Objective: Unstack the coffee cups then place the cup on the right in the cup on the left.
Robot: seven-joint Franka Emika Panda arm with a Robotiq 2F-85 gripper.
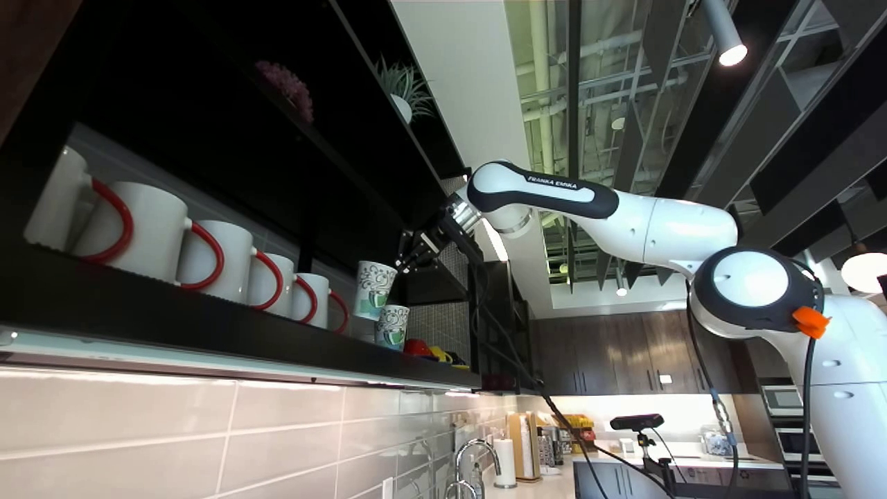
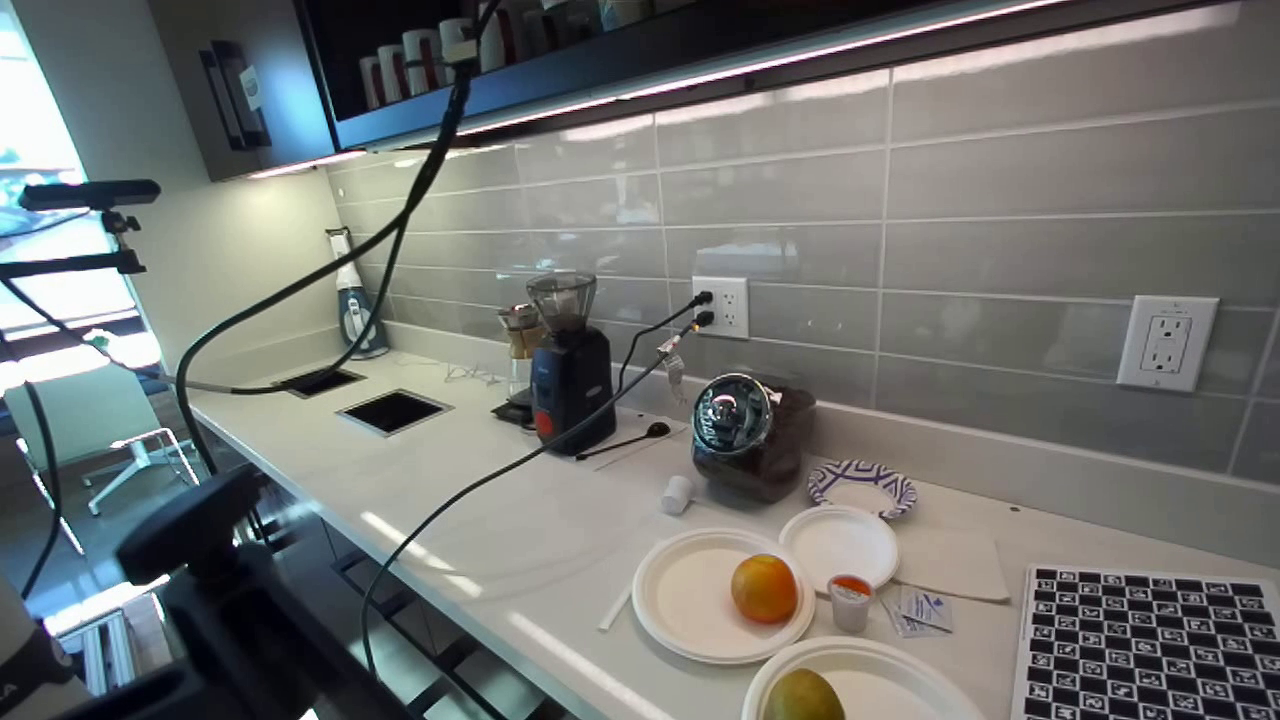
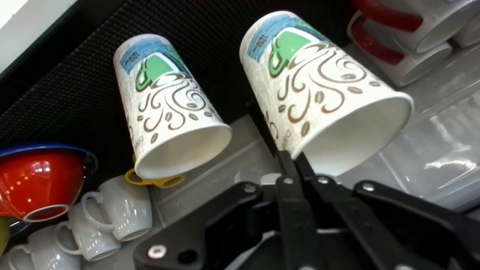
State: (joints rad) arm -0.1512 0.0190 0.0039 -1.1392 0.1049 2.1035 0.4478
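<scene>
Two paper coffee cups with brown swirls and a green cup print are apart from each other. My gripper (image 3: 293,154) is shut on the rim of the held cup (image 3: 318,82), one finger inside and one outside. The wrist picture stands upside down. In an exterior view the gripper (image 1: 404,265) holds this cup (image 1: 375,290) upright, slightly tilted, seemingly a little above the shelf. The standing cup (image 1: 392,327) is upright on the shelf beside it, and shows in the wrist view (image 3: 168,101) with its mouth open and empty-looking.
White mugs with red handles (image 1: 156,232) line the black shelf (image 1: 242,339) on one side of the cups. A red bowl (image 3: 41,183), a yellow mug (image 3: 172,182) and small white mugs (image 3: 123,206) are on the other side. An upper shelf (image 1: 346,166) hangs above.
</scene>
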